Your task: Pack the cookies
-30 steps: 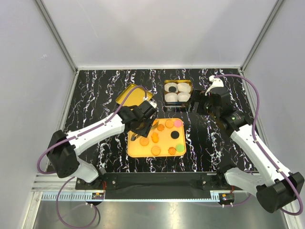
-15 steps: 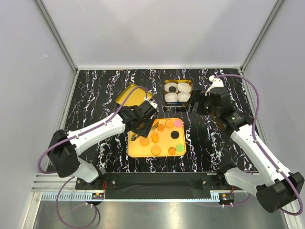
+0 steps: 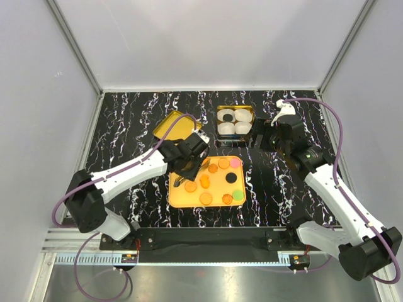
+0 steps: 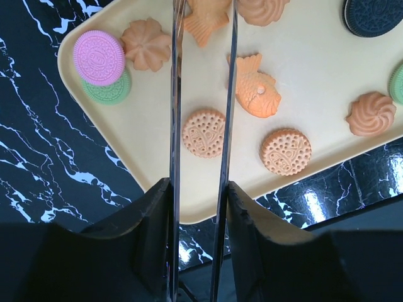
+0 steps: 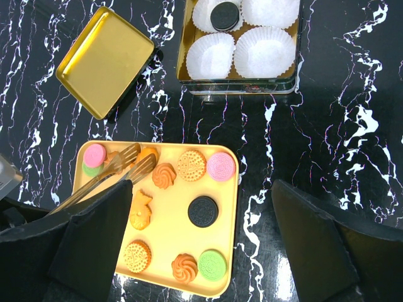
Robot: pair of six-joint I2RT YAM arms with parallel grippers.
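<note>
Several cookies [image 3: 206,198], orange, pink, green and black, lie on a yellow tray [image 3: 179,200]. My left gripper [image 3: 189,162] is shut on metal tongs [image 3: 201,166]. In the left wrist view the tongs [image 4: 175,126] run between my left gripper's jaws [image 4: 198,189], and their tips straddle an orange fish-shaped cookie [image 4: 204,22] at the tray's far left. I cannot tell whether it is pinched. My right gripper [image 5: 203,185] is open and empty, high above the tray. One black cookie [image 5: 223,15] sits in a paper cup in the tin [image 5: 239,86].
The tin [image 3: 235,135] holds several white paper cups. Its gold lid [image 3: 173,124] lies open-side up on the left, beyond the tray. A pink cookie [image 4: 99,56] rests on a green one [image 4: 116,93] at the tray's corner.
My left gripper and the tongs have shifted slightly to the right. The right arm has not moved.
</note>
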